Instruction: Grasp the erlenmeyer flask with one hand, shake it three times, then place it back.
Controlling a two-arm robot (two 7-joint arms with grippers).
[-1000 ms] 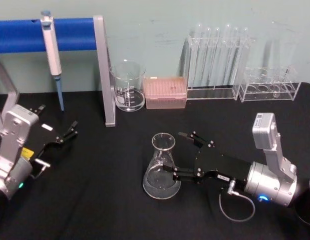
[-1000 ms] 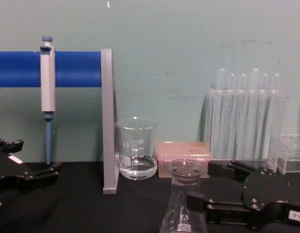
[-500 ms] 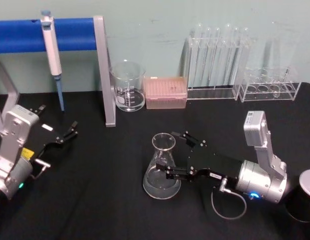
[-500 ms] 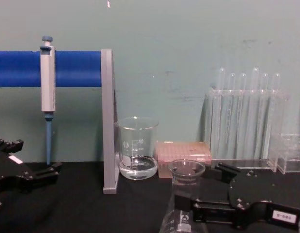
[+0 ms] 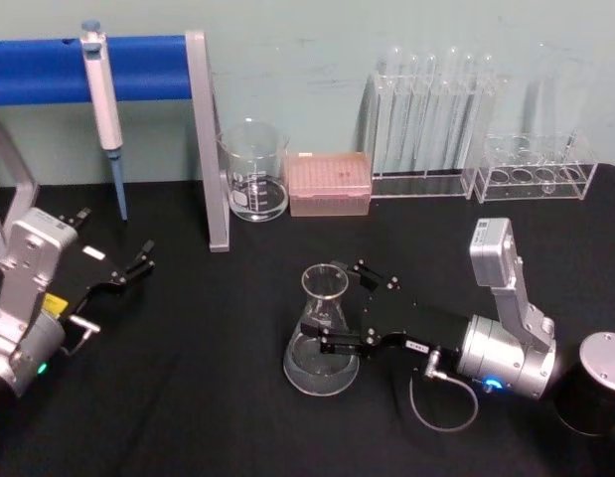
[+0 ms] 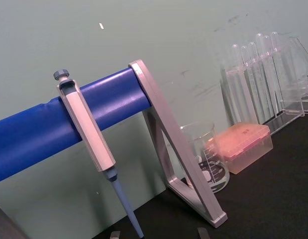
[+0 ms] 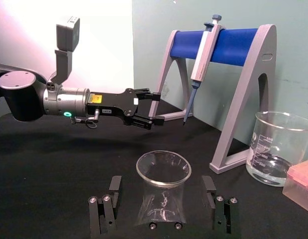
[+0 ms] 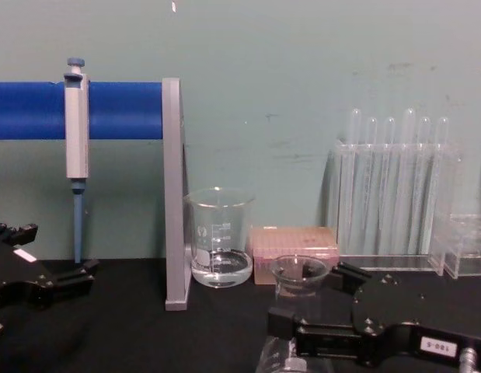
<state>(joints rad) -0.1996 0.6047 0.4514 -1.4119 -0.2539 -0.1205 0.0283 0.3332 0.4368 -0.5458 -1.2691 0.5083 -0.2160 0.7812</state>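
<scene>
Two jaws spread, straddling erlenmeyer flask (image 5: 324,298) neck; right arm (image 5: 496,358) low.

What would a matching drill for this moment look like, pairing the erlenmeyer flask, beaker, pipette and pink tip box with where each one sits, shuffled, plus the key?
Things:
1. erlenmeyer flask
2. beaker
3. pipette
4. pink tip box

Places:
A. hanging from the blue bar
B. standing between the open fingers of the right claw
C. between the beaker and the test-tube rack
D. right beside the stand's grey leg, with a little clear liquid inside

Pairs: 1-B, 2-D, 3-A, 4-C
</scene>
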